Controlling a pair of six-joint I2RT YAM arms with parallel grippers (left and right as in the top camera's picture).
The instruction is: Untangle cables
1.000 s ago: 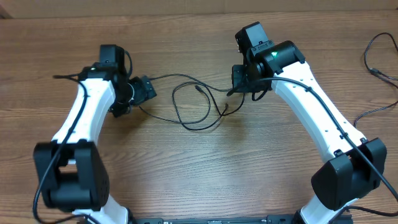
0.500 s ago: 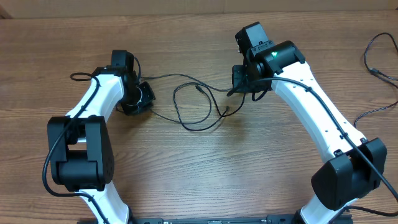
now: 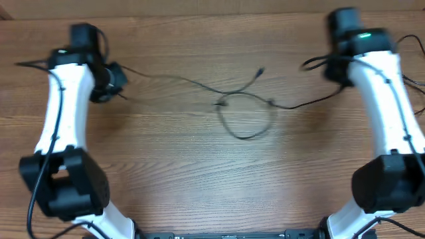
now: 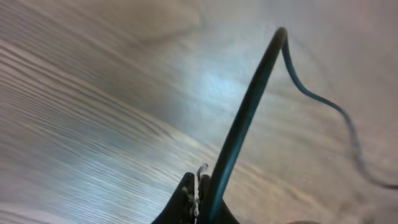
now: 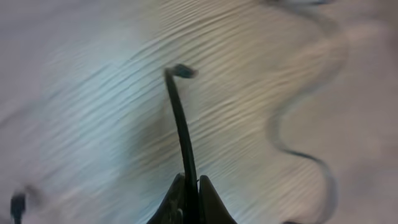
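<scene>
cables (image 3: 247,137) on table (image 3: 199,186), ctr, strung L-R

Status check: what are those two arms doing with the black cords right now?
Left pincer shut on cables. Right pincer likewise. Strands strung across table between them, one loop midway. Nothing seen blocking.

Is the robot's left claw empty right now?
No, the left gripper is shut on a black cable running up from between its fingers.
</scene>
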